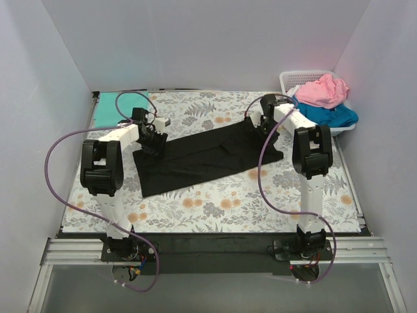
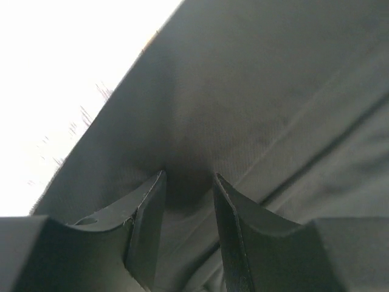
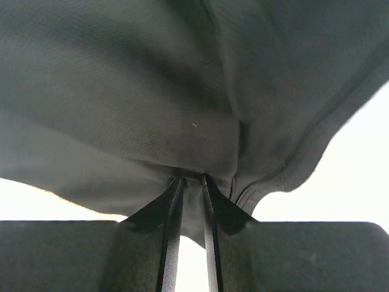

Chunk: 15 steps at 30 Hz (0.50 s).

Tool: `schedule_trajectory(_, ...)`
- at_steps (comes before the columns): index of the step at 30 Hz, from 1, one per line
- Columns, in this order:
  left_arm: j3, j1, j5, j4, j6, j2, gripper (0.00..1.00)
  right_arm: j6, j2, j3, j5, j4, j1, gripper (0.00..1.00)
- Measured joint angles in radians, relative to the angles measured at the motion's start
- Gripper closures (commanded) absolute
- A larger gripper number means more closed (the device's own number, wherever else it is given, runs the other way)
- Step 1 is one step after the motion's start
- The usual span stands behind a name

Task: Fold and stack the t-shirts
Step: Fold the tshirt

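Black t-shirt [image 1: 195,156] lies spread as a long band slanting across the middle of the flower-and-fern table cloth [image 1: 221,202], its near-left end lower in the top view and its far-right end higher. Left gripper [image 1: 153,140] sits on the shirt's far-left corner. In the left wrist view this gripper [image 2: 188,201] has its fingers [image 2: 149,225] part open, with black cloth lying beyond the gap, so it is not pinching the shirt; the hem edge runs off diagonally against a blown-out bright background. Right gripper [image 1: 260,127] is at the shirt's far-right end. In the right wrist view this gripper [image 3: 188,188] has its fingers [image 3: 170,231] nearly pressed together on a bunched bit of the black t-shirt [image 3: 152,91], with cloth draping out to both sides above them and bright light under the hem. A seam line crosses the black t-shirt [image 2: 273,121] in the left wrist view. Mint-green t-shirt [image 1: 107,107] lies flat beyond the black shirt's left end, well apart from it, at the far-left edge of the cloth. White lattice basket [image 1: 303,78] stands beyond the black shirt's right end, apart from it. Pink t-shirt [image 1: 322,90] is heaped in the basket, on top of the bright blue t-shirt [image 1: 329,116], which spills over the basket's near rim. Purple cables loop along both arms.
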Motion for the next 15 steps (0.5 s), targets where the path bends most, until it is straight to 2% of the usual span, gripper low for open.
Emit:
schedule_trajectory(4,-0.119,0.003,0.037,-0.029,-0.03,-0.096,0.64,-0.043,0.179,0.319,0.077,0.006,0.019,0.75)
schedule_trajectory(6,-0.172,0.003,0.065,-0.061,-0.04,-0.155,0.62,-0.07,0.286,0.502,0.127,0.063,0.031,0.74)
schedule_trajectory(8,-0.193,0.002,0.09,-0.089,-0.043,-0.214,0.61,-0.097,0.351,0.599,0.177,0.142,0.047,0.72)
schedule_trajectory(10,-0.192,-0.008,0.103,-0.093,-0.037,-0.271,0.61,-0.12,0.356,0.594,0.218,0.21,0.066,0.65)
schedule_trajectory(11,-0.188,-0.016,0.105,-0.092,-0.029,-0.302,0.61,-0.127,0.34,0.566,0.233,0.251,0.076,0.56)
schedule_trajectory(15,-0.179,-0.111,0.09,-0.073,0.02,-0.391,0.61,-0.148,0.187,0.345,0.269,0.392,0.106,0.46)
